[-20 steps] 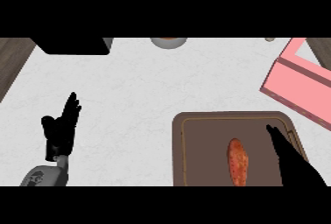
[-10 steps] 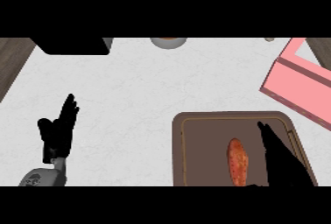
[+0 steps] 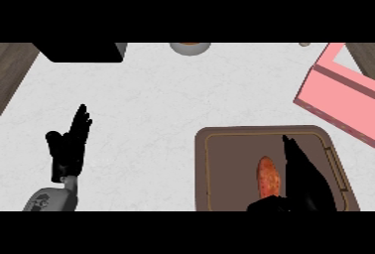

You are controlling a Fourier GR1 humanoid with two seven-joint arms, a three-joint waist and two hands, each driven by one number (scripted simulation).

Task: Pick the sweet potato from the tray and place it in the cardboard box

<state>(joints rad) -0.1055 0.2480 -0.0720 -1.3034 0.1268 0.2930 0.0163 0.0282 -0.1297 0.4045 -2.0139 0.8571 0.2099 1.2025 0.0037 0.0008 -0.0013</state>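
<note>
The sweet potato lies on the brown tray, just left of the right hand, whose fingers are straight and hold nothing. To grasp well, the hand should curl round the potato's middle before lifting toward the pink box. The left hand rests open on the table.

The right hand lies over the brown tray, with its fingers straight and pointing away from the robot. The orange sweet potato rests on the tray just beside this hand, on its left side, and the thumb is over the potato's near end. The pink cardboard box stands beyond the right hand, a little to its right. The left hand rests open on the white counter, well apart from the tray, fingers up.
</note>
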